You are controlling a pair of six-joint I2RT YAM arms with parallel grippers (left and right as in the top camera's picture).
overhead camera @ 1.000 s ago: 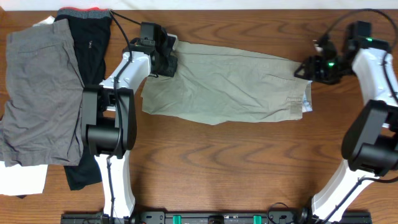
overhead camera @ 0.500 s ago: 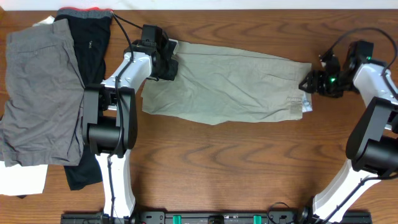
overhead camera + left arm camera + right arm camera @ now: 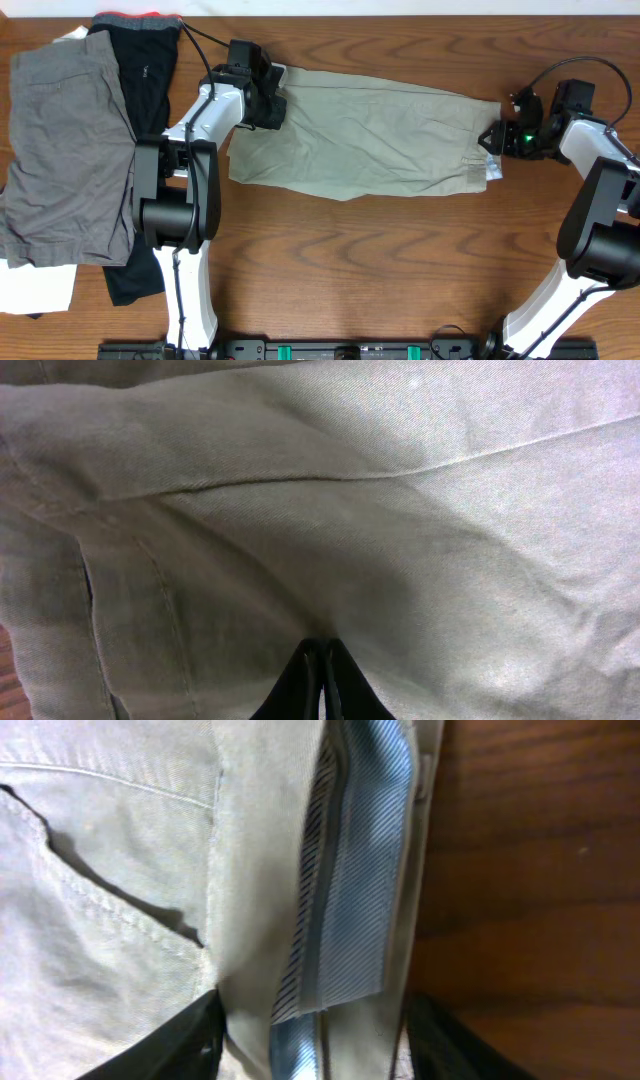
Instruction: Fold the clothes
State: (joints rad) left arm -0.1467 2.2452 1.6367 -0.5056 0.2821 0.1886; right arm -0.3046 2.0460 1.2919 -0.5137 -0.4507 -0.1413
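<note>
The khaki shorts [image 3: 360, 135] lie flat across the far middle of the wooden table [image 3: 350, 260]. Left gripper [image 3: 268, 100]: fingers pressed together, pinching the fabric at the shorts' left end. Right gripper [image 3: 495, 137]: fingers spread, straddling the waistband edge with its blue-striped lining [image 3: 350, 870] at the right end

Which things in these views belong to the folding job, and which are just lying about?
Job in hand: khaki shorts; left end effector, shut on them; right end effector, open at the waistband.
Lying about: grey shorts; black garment with red waistband; white cloth.
</note>
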